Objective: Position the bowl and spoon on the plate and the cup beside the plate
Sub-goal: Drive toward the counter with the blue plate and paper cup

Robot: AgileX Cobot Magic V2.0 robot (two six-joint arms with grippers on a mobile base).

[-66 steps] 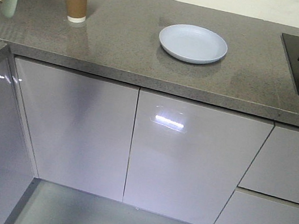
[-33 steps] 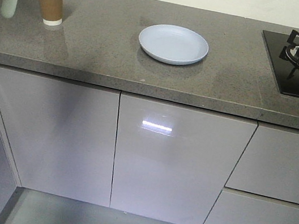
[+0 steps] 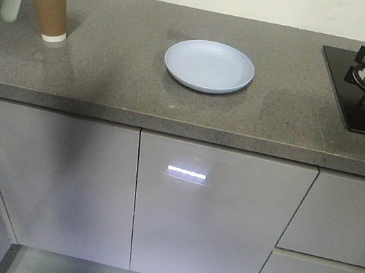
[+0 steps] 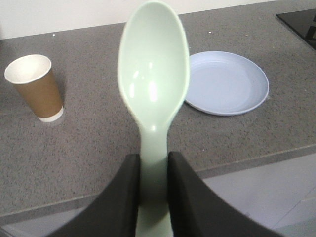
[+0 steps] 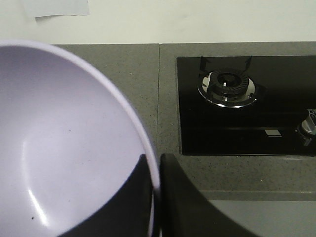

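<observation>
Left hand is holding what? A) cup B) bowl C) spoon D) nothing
C: in the left wrist view the left hand is closed on the handle of the green spoon, while the cup stands free on the counter.

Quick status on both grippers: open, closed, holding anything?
Left gripper: closed on the spoon handle.
Right gripper: closed on the bowl rim.

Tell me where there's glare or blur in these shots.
Front view: a bright glare streak on the glossy cabinet door. Left wrist view: soft highlights on the close-up spoon. Right wrist view: the bowl looks soft up close, the burner sharp.
</observation>
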